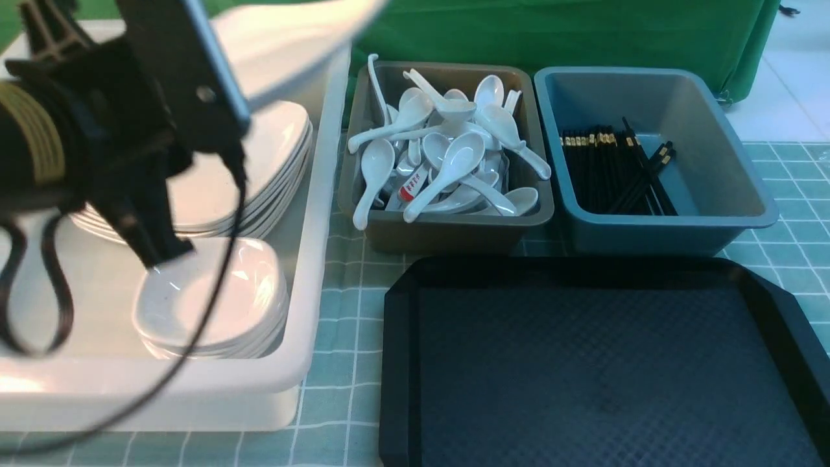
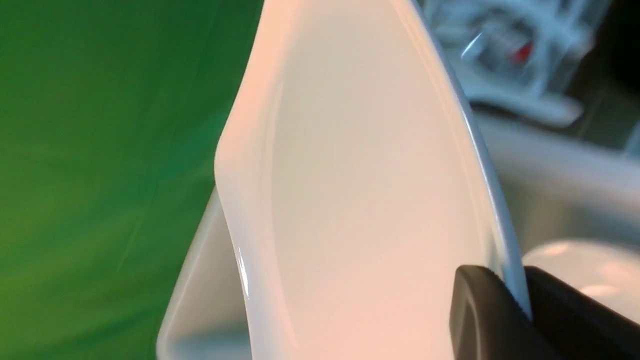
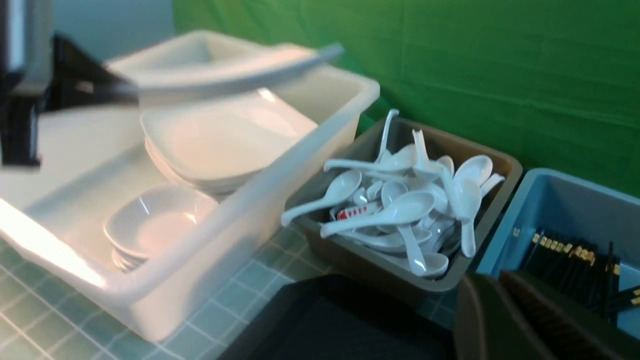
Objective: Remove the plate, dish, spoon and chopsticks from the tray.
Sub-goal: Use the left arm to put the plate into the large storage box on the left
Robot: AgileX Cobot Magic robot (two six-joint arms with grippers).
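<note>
Plate [image 1: 292,45]: you see it in the air over the far end of the white tub [image 1: 318,214], tilted and blurred in the front view.
Left tool [image 2: 520,290]: pinching the plate's rim, one black finger on each face; check the left wrist view.
Right tool [image 3: 492,285]: low at the edge of its own wrist view; its fingers lie against each other with nothing between them.
Plate stack [image 1: 272,168]: large white plates piled in the tub, beneath the lifted plate and apart from it.
Dish [image 1: 220,298]: topmost of a stack of small dishes at the tub's near end, just beside the plate stack.
Spoons [image 1: 454,162]: heaped in the brown-grey bin [image 1: 454,233], right of the tub; you can single several out.
Chopsticks [image 1: 609,168]: black sticks with gold tips in the blue bin [image 1: 648,237], mostly side by side, a few crossed over them.
Tray [image 1: 583,376]: flat on the worktop [image 1: 337,279], in front of both bins and right of the tub.
Worktop cover: pale green checked cloth.
</note>
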